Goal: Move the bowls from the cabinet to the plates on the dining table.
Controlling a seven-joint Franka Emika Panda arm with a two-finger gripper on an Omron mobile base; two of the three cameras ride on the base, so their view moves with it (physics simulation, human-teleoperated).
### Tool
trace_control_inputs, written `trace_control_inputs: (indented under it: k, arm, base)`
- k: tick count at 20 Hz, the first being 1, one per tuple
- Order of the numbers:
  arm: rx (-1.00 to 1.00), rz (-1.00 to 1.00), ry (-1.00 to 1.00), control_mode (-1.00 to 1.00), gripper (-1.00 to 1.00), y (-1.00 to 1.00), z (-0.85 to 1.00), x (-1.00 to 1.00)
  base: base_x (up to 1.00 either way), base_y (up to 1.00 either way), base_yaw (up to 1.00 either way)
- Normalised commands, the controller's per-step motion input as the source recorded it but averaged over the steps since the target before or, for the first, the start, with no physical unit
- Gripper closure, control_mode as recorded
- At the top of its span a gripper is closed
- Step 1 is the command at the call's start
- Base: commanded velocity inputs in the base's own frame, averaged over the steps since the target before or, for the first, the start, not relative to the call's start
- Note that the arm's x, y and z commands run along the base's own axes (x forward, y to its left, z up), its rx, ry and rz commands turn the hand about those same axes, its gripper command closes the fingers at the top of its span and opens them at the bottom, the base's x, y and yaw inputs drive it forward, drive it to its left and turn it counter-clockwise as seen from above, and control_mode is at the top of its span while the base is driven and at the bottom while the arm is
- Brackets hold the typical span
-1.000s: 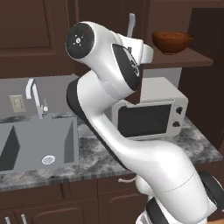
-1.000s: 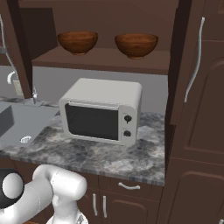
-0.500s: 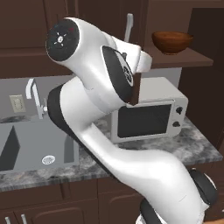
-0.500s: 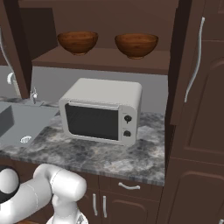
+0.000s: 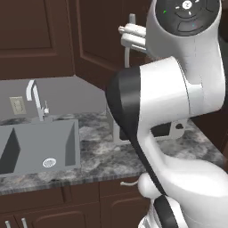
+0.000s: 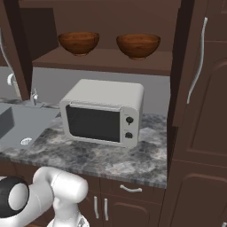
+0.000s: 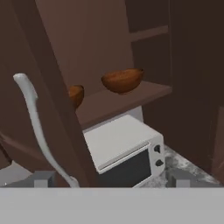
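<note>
Two reddish-brown bowls [image 6: 79, 42] [image 6: 138, 45] stand on the shelf of the open cabinet [image 6: 106, 60], above the microwave. In the hand view the right bowl [image 7: 122, 80] is in full sight, while the left bowl [image 7: 76, 95] is half hidden behind the opened left door [image 7: 52, 100]. My gripper [image 7: 111, 180] is open, its fingertips [image 7: 42, 178] wide apart with nothing gripped. The door's silver handle [image 7: 34, 122] ends just inside the left tip. In the left base view the gripper [image 5: 128, 34] is beside that handle [image 5: 127, 55]. The plates and the dining table are out of view.
A white microwave [image 6: 104, 113] sits on the marble counter [image 6: 111, 159] below the shelf. A sink [image 5: 38, 147] with a faucet [image 5: 36, 98] lies to the left. The right cabinet door [image 6: 188, 66] also stands open. My own arm [image 5: 178, 111] blocks the right of the left base view.
The jaws went from shut to wide open, letting go of the door handle. The arm swung up and to the right, now covering the microwave and bowl in the left base view.
</note>
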Motion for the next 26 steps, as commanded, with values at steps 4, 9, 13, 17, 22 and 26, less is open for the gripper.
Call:
trace_control_inputs:
  k: [4,9,13,17,22,26]
  arm:
    - [0.26,0.2,-0.01,-1.0,-1.0,-0.52,-0.02,-0.5]
    - [0.1,0.3,0.0,-1.0,-1.0,-0.4,-0.05,-0.38]
    - [0.06,0.29,-0.02,-1.0,-1.0,-0.43,0.0,-0.26]
    - [0.06,0.26,-0.02,-1.0,-1.0,-0.49,0.0,-0.06]
    - [0.14,0.18,0.02,-1.0,-1.0,-0.5,-0.02,0.19]
    - [0.22,0.07,0.02,-1.0,-1.0,-0.08,-0.09,0.6]
  base:
    - [0.0,0.0,0.0]
    - [0.0,0.0,0.0]
    - [0.0,0.0,0.0]
    - [0.0,0.0,0.0]
    - [0.0,0.0,0.0]
    - [0.0,0.0,0.0]
